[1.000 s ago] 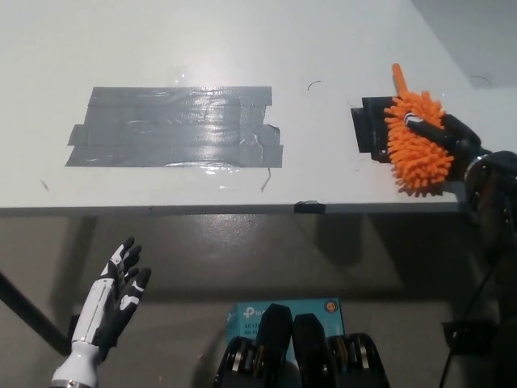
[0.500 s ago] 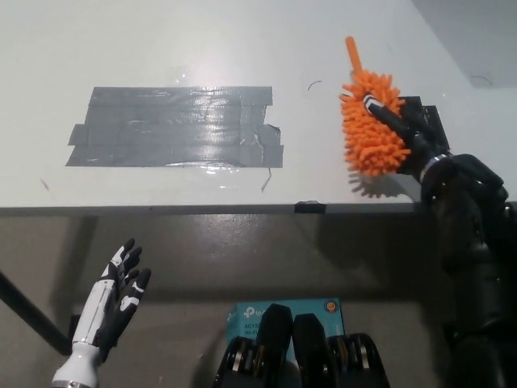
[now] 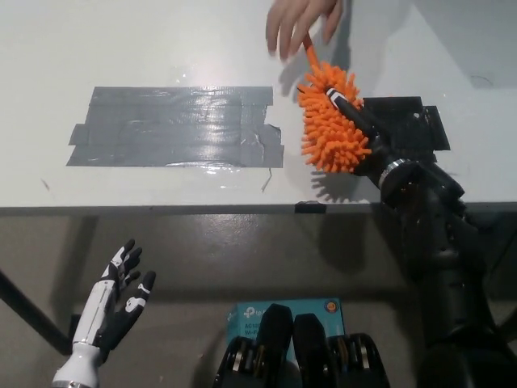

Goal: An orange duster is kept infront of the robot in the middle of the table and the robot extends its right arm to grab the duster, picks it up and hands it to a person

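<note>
A white table (image 3: 97, 48) fills most of the head view, a broad patch of grey tape (image 3: 174, 127) stuck across its middle and a smaller patch of black tape (image 3: 412, 125) to the right. Above the black tape, the robot's black right hand (image 3: 363, 137) is clasped around an orange duster (image 3: 329, 117), holding it clear of the tabletop and tilted so that its thin orange handle tip points away from the robot. A person's hand (image 3: 300, 22) reaches in from the far edge, fingers spread downward, just at that handle tip; whether it touches cannot be told. The white left hand (image 3: 113, 303) hangs below the table's near edge at lower left, fingers apart and holding nothing. The handover appears close to completion, with the release not yet made. The duster looks light and soft, its shaggy microfibre strands likely to squash and slide under any squeeze, so the head gives a spongy, uncertain hold; the stiff core or the slim handle seems the surer place to grip. The person would do best to close on the exposed handle end, since the robot's black fingers (image 3: 343, 101) already lie across the fluffy head.
</note>
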Controlling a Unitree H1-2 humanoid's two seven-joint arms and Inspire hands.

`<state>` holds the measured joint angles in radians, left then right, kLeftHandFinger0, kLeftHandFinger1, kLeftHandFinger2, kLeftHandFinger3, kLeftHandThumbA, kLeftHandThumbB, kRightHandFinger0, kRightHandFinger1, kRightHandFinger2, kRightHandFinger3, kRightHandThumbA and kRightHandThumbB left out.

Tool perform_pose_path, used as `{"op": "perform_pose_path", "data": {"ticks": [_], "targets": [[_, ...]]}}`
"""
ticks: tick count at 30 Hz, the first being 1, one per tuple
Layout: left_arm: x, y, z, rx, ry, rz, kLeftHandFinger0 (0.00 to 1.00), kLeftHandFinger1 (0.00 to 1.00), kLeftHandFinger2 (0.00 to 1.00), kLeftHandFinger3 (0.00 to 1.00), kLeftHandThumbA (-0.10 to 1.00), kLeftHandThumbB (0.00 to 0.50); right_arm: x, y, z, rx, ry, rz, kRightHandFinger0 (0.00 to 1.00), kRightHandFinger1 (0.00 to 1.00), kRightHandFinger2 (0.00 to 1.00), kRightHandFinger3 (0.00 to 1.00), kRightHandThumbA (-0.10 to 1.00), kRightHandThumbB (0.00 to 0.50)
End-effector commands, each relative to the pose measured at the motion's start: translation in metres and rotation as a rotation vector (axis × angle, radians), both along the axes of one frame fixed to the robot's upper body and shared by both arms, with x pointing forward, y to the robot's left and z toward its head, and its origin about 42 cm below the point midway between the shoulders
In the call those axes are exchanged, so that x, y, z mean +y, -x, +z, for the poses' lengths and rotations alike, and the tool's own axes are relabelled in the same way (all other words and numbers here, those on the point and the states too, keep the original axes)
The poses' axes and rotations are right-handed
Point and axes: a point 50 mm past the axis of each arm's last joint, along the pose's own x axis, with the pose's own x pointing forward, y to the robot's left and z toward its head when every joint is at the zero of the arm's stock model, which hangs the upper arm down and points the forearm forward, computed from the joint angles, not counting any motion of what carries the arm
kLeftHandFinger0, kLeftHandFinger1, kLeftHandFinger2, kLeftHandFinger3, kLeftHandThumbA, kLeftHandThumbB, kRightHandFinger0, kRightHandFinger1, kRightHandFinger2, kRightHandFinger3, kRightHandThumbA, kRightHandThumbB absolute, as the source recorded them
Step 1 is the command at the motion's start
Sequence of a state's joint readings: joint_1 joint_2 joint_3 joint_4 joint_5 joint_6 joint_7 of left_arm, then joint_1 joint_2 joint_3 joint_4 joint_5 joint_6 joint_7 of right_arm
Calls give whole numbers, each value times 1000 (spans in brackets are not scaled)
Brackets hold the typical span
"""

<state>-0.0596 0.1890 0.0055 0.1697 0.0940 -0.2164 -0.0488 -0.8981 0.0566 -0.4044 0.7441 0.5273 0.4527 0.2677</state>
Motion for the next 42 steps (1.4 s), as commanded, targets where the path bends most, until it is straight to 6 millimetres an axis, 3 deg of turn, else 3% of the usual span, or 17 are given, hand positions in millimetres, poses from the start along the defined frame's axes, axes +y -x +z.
{"op": "perform_pose_path", "data": {"ticks": [1,11,12,13,14,15,16,18,21,22,24,31,34,35,36,39,42], "targets": [[-4,-9,16,-71,10,5,969,1000,1000,1000,709,103,22,-17,61,-84,-185,72,0,257,610,1000,-100,109],[-3,-7,16,-58,15,3,991,1000,1000,1000,727,115,24,-15,53,-65,-173,85,0,215,586,1000,-100,127],[-3,-7,16,-58,15,2,992,1000,1000,1000,728,114,23,-14,54,-74,-164,85,0,231,629,918,-100,161],[-3,-7,16,-59,11,1,988,1000,1000,1000,734,109,22,-13,54,-81,-168,91,37,321,754,932,-100,237],[-3,-7,16,-62,6,1,982,1000,1000,1000,736,108,20,-12,54,-109,-180,121,287,610,1000,1000,38,233],[-2,-7,16,-64,8,0,979,1000,1000,1000,732,100,18,-10,54,-139,-186,152,689,990,1000,1000,265,316],[-3,-7,16,-65,10,-1,978,1000,1000,1000,731,99,17,-8,54,-171,-193,182,1000,1000,1000,1000,380,339],[-3,-6,15,-64,13,-1,969,1000,1000,1000,725,95,15,0,52,-233,-205,235,1000,1000,1000,1000,484,443],[-4,-5,13,-56,11,-3,970,1000,1000,1000,726,98,13,5,49,-256,-196,251,1000,1000,1000,1000,560,451],[-5,-2,12,-54,13,-5,971,1000,1000,1000,706,66,11,8,47,-264,-196,251,1000,1000,1000,1000,584,484],[-6,1,11,-50,12,-7,972,1000,1000,1000,686,66,7,13,43,-270,-194,249,1000,1000,1000,1000,592,498],[-5,1,11,-46,9,-7,969,1000,1000,1000,690,81,-17,34,41,-348,-143,244,1000,1000,1000,1000,696,498],[-3,-3,12,-50,7,-7,965,1000,1000,1000,695,97,-38,66,50,-451,52,135,1000,1000,1000,1000,781,457],[-3,-5,13,-52,6,-9,962,1000,1000,1000,690,92,-44,77,52,-496,134,97,1000,1000,1000,1000,863,417],[-3,-6,14,-54,3,-11,965,1000,1000,1000,683,86,-52,96,56,-568,242,36,1000,1000,1000,1000,879,411],[-3,-8,13,-57,1,-12,960,1000,1000,1000,651,89,-63,128,59,-645,334,-41,1000,1000,1000,1000,858,460],[-3,-11,14,-57,-9,-11,960,1000,1000,1000,652,100,-78,162,58,-705,376,-91,1000,1000,1000,1000,814,433]]}}
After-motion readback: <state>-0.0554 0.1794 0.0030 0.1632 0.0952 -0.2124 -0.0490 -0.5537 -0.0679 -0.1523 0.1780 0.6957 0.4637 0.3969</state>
